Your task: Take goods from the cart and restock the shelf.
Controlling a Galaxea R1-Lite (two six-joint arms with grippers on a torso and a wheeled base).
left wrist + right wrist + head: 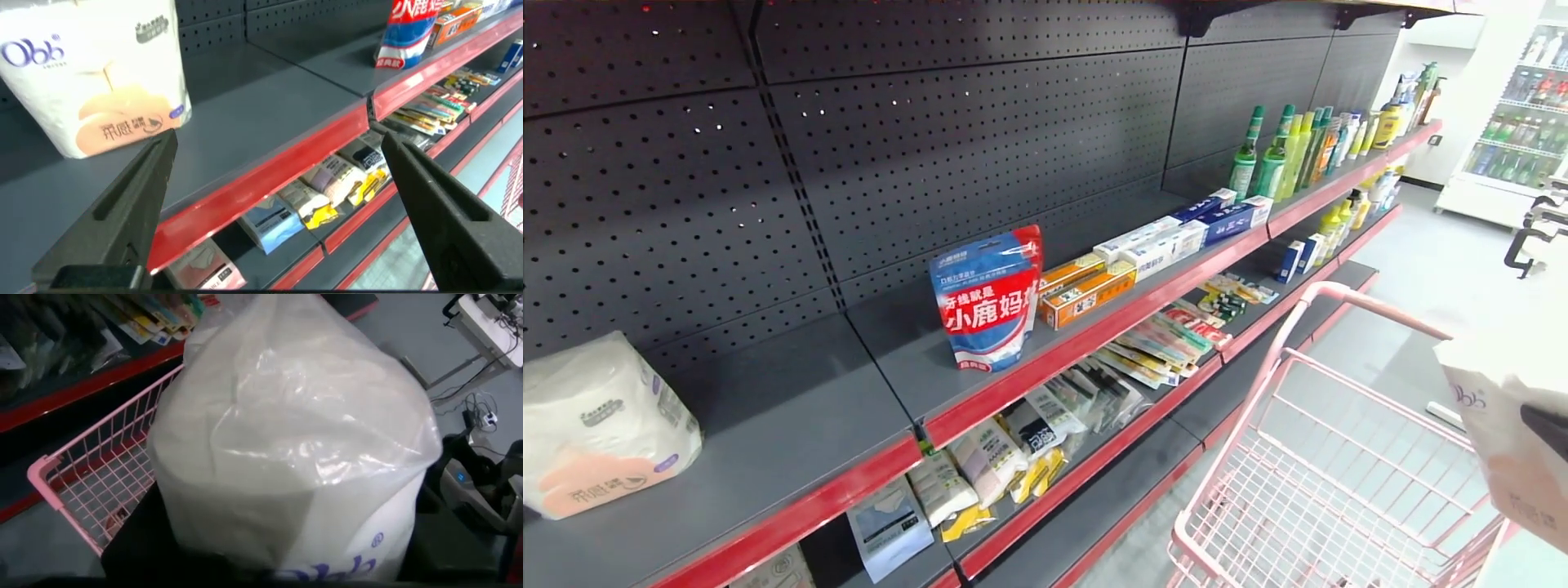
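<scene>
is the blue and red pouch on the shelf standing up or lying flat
Standing upright: the pouch rests on its bottom edge on the grey shelf, front face toward the aisle.

White tissue pack [600, 425] upright on grey shelf [792, 425], second tissue pack [1507, 416] held above pink wire cart [1339, 490]

Shelf tissue pack [600, 425] and held tissue pack [1507, 425] (2 packs) are cut by head-view edges.

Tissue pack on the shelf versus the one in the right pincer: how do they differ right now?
The shelf pack rests on the shelf, far left; the held pack is up near the cart, gripped by the right pincer. Nothing touches the shelf pack. Both are white plastic-wrapped tissue packs.
</scene>
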